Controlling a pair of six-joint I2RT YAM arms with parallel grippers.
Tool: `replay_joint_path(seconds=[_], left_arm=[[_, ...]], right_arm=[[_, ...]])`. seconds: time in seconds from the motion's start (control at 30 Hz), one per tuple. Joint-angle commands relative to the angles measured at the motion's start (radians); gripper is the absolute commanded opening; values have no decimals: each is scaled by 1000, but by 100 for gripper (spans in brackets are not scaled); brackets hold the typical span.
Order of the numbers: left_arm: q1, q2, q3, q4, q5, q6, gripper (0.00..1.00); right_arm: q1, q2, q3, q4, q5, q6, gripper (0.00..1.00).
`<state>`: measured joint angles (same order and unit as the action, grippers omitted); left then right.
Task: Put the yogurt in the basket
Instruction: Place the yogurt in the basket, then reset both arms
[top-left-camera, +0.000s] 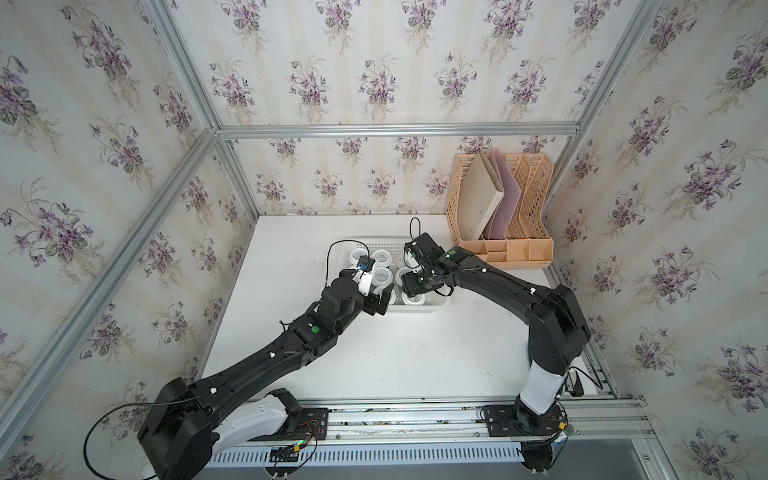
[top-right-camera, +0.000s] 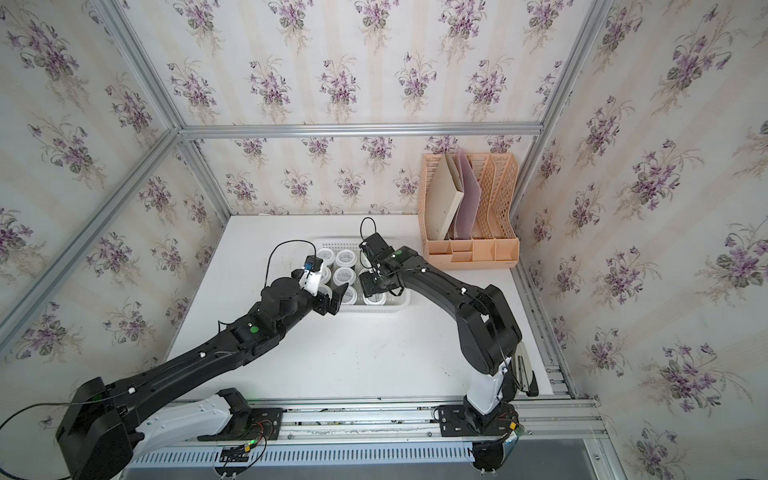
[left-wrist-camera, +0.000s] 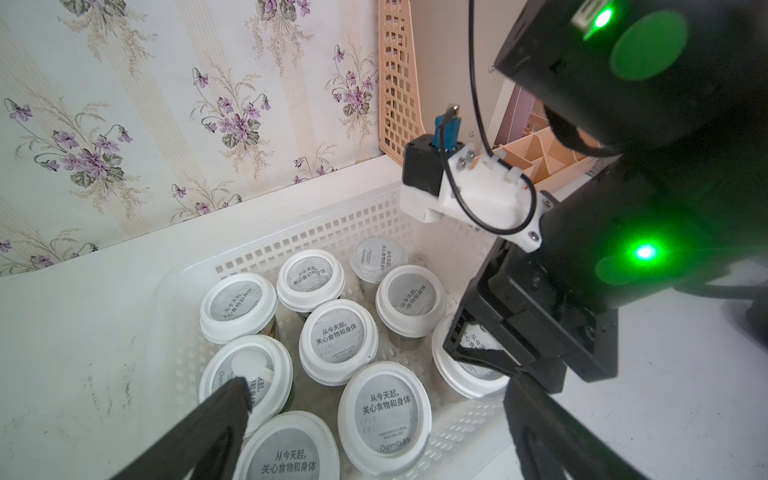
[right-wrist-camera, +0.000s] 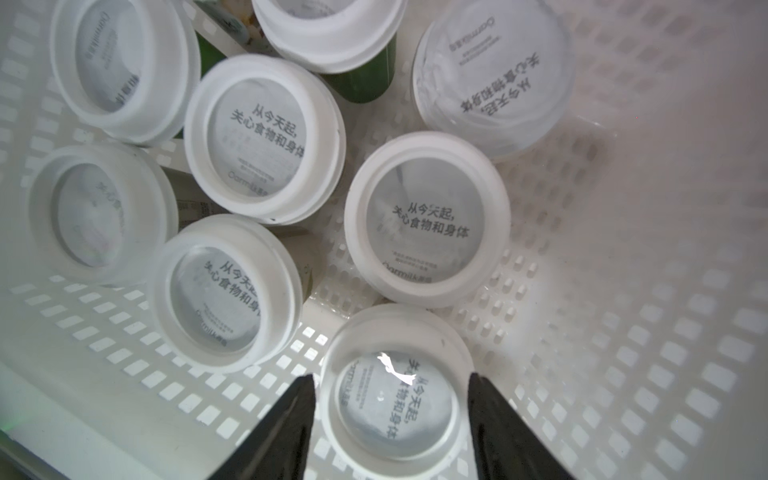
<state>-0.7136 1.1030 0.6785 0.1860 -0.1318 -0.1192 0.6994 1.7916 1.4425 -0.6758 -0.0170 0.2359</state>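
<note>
Left claw spread wide, empty, at the basket's seven o'clock edge; right claw straddles a yogurt inside, grip unclear

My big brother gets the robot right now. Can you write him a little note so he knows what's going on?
The left gripper is open and empty, hovering over the basket.
The right gripper has its fingers either side of one yogurt cup standing in the basket; gripping or not, I cannot tell.
Done: all nine cups are in the basket, counted in the left wrist view.
Left: probably just check the right fingers let go, then lift both arms away.
</note>
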Motion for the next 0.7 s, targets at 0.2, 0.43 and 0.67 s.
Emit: replay_joint_path(seconds=[0.2, 0.43, 0.67], left_arm=[[-1, -10, 3, -5, -2, 3, 99], [0, -67, 38, -149, -132, 12, 99], [173, -269, -71, -213, -256, 21, 99]], right_arm=[[0, -204, -74, 104, 113, 11, 84], [-3, -484, -257, 278, 256, 13, 100], [-108, -621, -449, 415, 346, -51, 100]])
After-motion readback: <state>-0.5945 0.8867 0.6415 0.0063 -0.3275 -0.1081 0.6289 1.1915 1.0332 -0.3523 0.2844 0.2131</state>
